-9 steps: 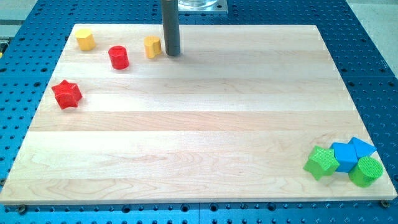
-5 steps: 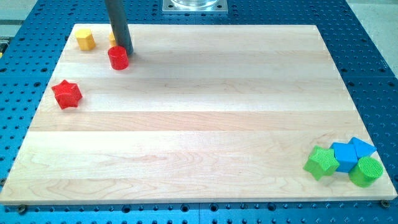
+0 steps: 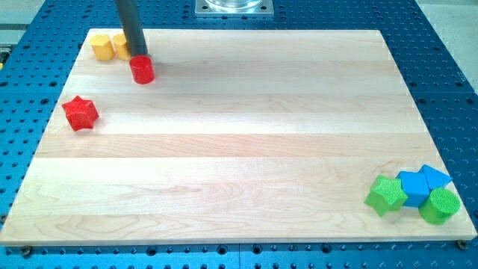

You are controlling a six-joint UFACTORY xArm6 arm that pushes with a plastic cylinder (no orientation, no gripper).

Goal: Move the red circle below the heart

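Wooden counter point(image 3: 239, 149) carries the red circle point(image 3: 142, 69) near its top-left corner; my tip point(image 3: 137, 54) sits just above it, beside two yellow blocks point(image 3: 103, 46). No fingers exist.

My tip point(image 3: 137, 54) sits at the end of the dark rod, which rises straight and leans slightly toward the view's top left edge.

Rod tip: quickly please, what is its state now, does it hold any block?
My tip: no gripper, holds nothing; at the red cylinder's top edge.
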